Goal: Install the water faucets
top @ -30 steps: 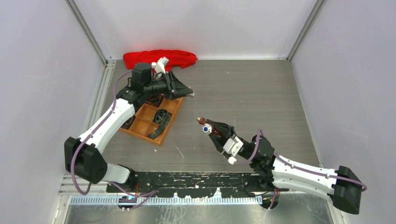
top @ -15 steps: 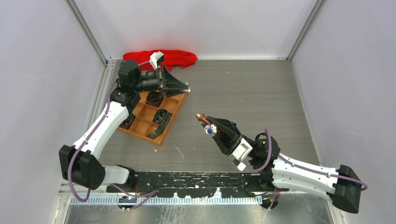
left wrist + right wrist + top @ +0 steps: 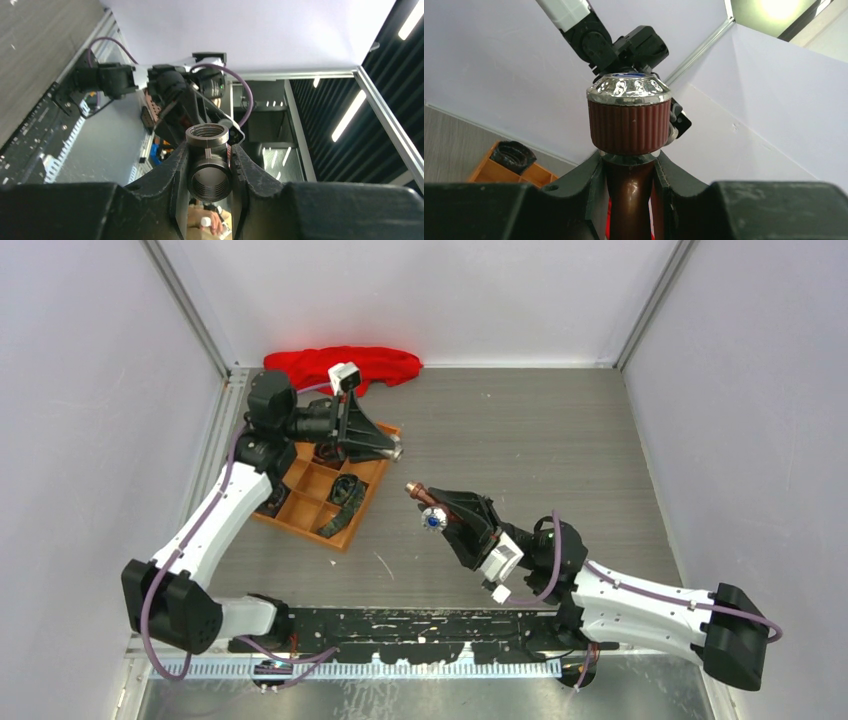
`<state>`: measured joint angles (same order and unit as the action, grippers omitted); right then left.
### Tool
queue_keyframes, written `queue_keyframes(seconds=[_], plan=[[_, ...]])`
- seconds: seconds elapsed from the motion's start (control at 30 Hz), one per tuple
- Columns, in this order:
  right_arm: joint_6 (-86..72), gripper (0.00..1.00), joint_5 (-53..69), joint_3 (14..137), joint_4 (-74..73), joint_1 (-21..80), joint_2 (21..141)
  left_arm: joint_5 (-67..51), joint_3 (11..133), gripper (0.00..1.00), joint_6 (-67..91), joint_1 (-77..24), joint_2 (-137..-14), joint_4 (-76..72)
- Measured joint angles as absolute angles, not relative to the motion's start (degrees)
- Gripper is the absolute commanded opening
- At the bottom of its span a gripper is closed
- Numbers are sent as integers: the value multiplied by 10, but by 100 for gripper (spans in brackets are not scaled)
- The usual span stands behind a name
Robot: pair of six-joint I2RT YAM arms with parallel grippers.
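Pale walls close in a grey, wood-grained tabletop, with a red cloth bunched at the back and an orange compartment tray of dark coiled straps to the left.

The water faucet is off the tabletop and in the air near the middle. The right gripper has its fingers clenched on the reddish-brown pipe body just under the ribbed knob and silvery cap. It looks like rigid metal, dense for its size and smooth enough to slip or twist in the grasp. The pipe body is the sensible place to hold it (the knob would probably just turn), and that leaves the far end free for mating.

The right arm stretches up from its base, forward and to the left, with the faucet's free end aimed towards the other arm. The left arm reaches out above the tray with its wrist roughly level. The left gripper has its fingers clamped on a grey threaded fitting, open bore facing outward. The two parts are near each other but apart.
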<state>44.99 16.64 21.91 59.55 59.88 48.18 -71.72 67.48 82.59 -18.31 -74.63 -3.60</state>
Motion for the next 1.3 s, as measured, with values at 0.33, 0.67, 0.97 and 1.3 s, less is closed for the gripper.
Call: queue_keyframes(seconds=[0.33,0.67,0.97,1.3], plan=[[515,0,184,250,532,599,483,-773,672,0,848,-183,-695,-38],[563,0,207,271,504,599,503,-798,654,0,838,-183,-692,-38],[575,0,223,282,501,599,508,-805,653,0,833,-183,-692,-36],[588,0,227,288,489,599,507,-807,649,0,818,-184,-693,-21]])
